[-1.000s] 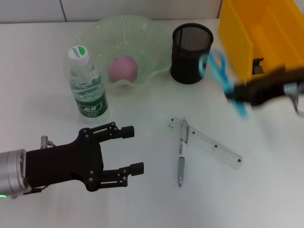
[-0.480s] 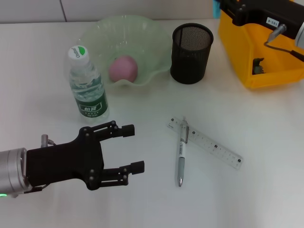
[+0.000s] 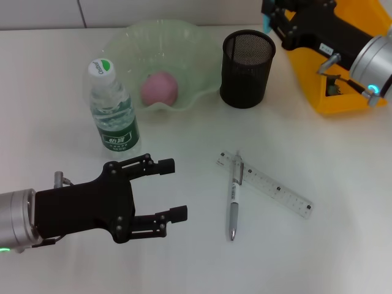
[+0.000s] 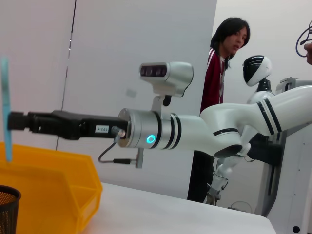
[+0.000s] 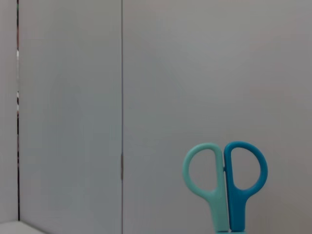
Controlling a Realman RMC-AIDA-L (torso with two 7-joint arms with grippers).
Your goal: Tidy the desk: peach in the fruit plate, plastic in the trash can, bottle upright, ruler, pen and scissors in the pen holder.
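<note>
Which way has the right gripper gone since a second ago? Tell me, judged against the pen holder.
Yes. The right gripper, shut on the scissors, has swung from beside the yellow bin up and leftward, now just above-right of the pen holder.

Left gripper [image 3: 174,188] hovers low, jaws spread — right gripper [image 3: 274,13] raised, clamped.

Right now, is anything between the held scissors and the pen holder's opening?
Nothing visible. The right end effector holds the scissors above and just right of the mesh pen holder, whose mouth shows nothing inside.
</note>
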